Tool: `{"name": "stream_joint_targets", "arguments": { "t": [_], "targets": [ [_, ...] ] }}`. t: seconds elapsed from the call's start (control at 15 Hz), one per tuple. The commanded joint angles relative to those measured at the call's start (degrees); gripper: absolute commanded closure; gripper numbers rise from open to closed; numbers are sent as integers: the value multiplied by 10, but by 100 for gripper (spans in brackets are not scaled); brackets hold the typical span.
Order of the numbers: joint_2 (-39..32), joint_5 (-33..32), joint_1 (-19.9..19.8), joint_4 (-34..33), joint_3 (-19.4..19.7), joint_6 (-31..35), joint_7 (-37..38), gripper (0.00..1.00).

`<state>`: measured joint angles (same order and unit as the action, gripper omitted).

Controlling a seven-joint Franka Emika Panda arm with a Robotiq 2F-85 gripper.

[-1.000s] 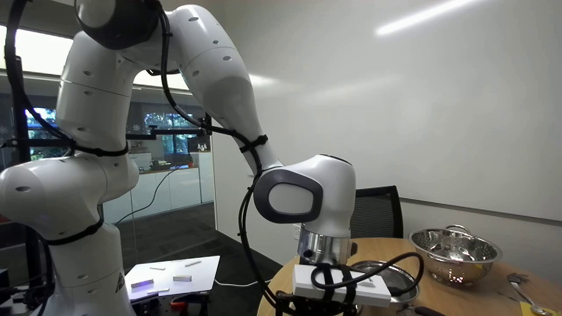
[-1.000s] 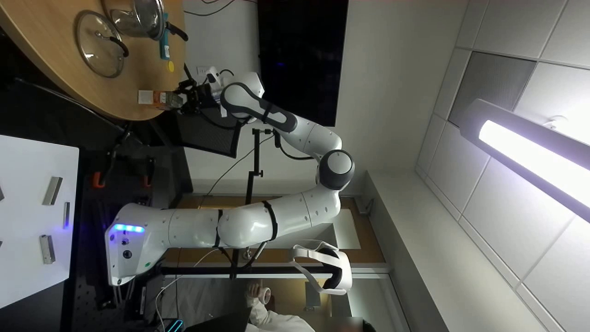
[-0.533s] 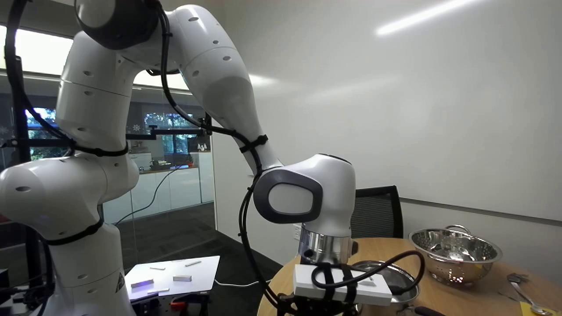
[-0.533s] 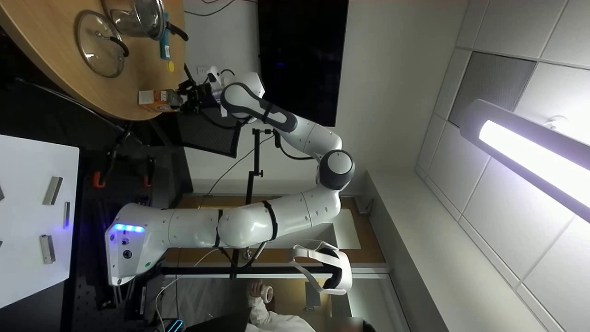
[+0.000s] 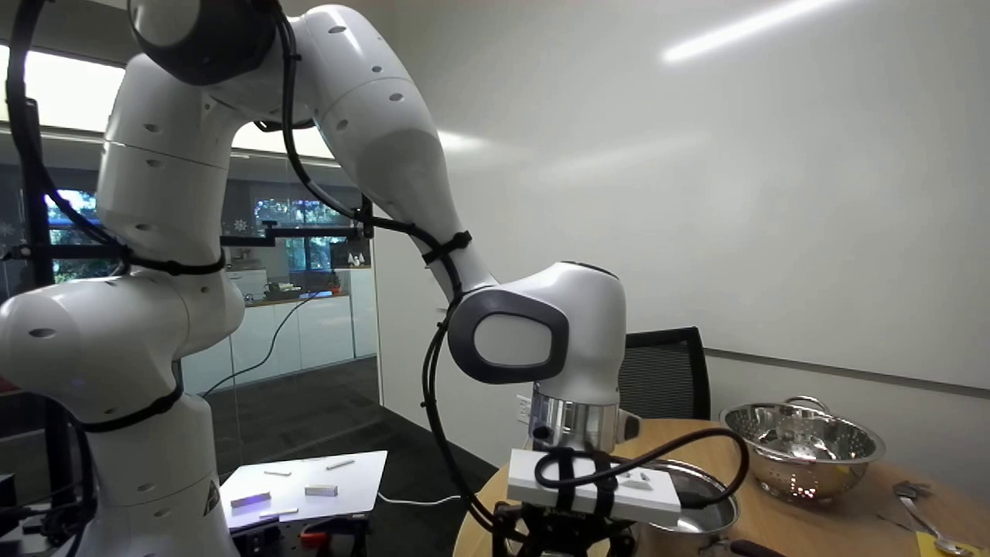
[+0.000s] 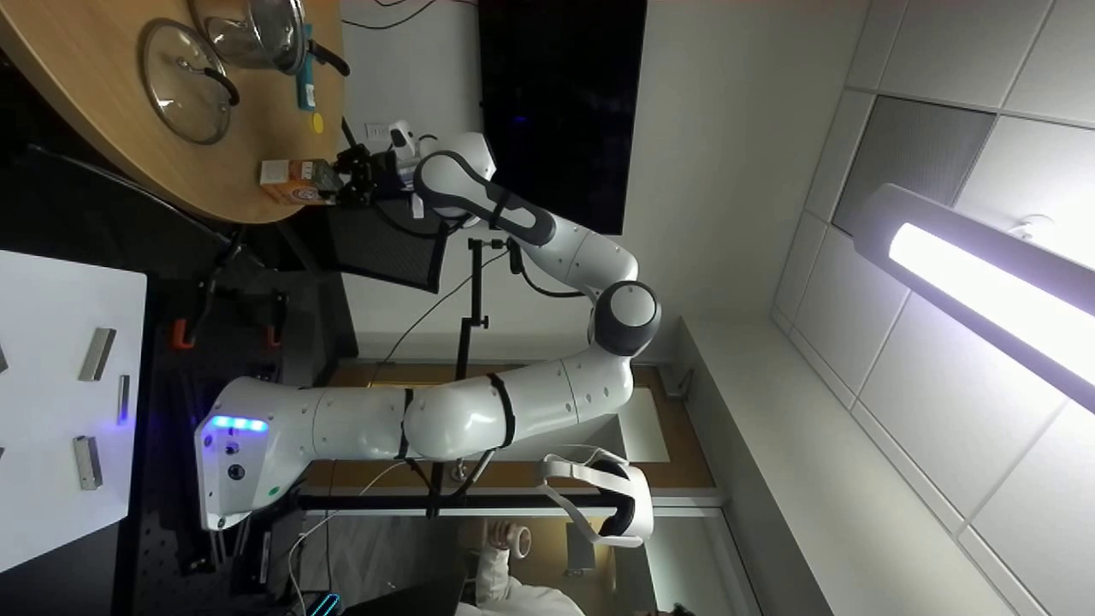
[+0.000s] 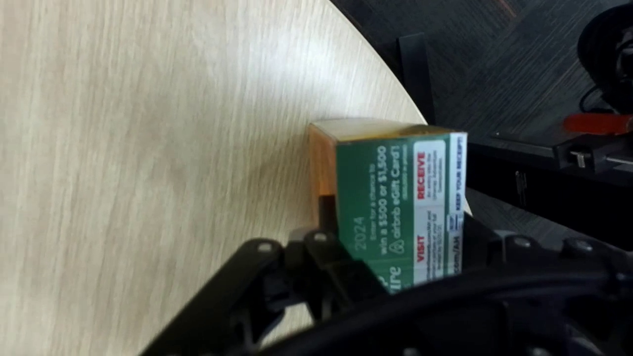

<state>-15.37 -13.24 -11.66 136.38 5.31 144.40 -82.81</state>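
My black gripper (image 7: 401,225) has its jaws pinching an orange-and-green cardboard box (image 7: 395,193) from 2 sides. Box is by the curved edge of the light wooden table (image 7: 173,123); can't tell if they touch. In an exterior view, round glass lid (image 6: 181,90) lies apart.

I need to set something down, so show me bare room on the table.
In the wrist view, the table is bare left of the box. An exterior view shows it bare between box and lid. It's crowded where pot and lid sit close, and around the box, held by the gripper.
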Motion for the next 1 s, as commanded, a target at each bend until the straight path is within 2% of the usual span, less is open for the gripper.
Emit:
{"name": "stream_joint_targets", "arguments": {
  "t": [0.0,0.4,0.93],
  "targets": [
    [50,-9,17,8,4,-27,49,73],
    [84,-8,34,-1,-3,-68,104,73],
    [117,7,64,-50,-23,-151,169,73]
  ]
}}
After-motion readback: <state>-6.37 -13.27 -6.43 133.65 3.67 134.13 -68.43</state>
